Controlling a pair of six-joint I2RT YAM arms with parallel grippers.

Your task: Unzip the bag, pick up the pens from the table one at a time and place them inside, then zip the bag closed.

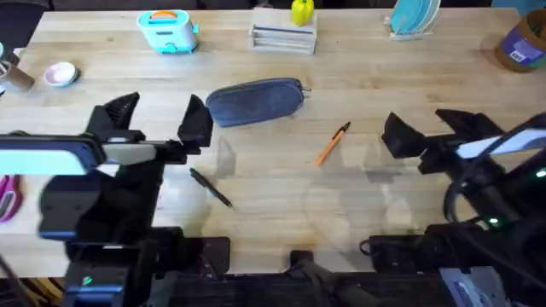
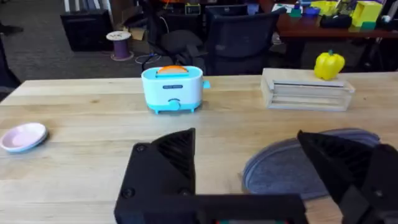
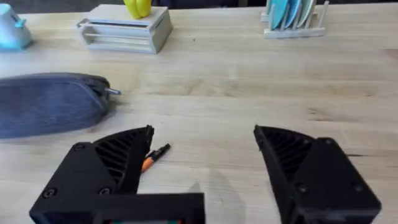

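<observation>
The grey-blue bag (image 1: 256,101) lies on the table (image 1: 281,205) left of centre, its zipper looking closed with the pull at its right end. To its right lies an orange pen with a black tip (image 1: 333,143); a black pen (image 1: 211,187) lies nearer the front. My left gripper (image 1: 160,119) hovers open just left of the bag, which sits by its right finger (image 2: 273,168). My right gripper (image 1: 433,128) hangs open and empty to the right of the orange pen. In the right wrist view the bag (image 3: 50,102) is ahead and the orange pen (image 3: 154,155) pokes out beside one finger (image 3: 118,155).
Along the far edge stand a blue toy toaster (image 1: 168,30), a wooden rack (image 1: 283,36) with a yellow pepper (image 1: 301,11), a plate stand (image 1: 414,17) and a purple tub (image 1: 522,43). A pink dish (image 1: 61,74) and pink scissors (image 1: 8,196) lie at the left.
</observation>
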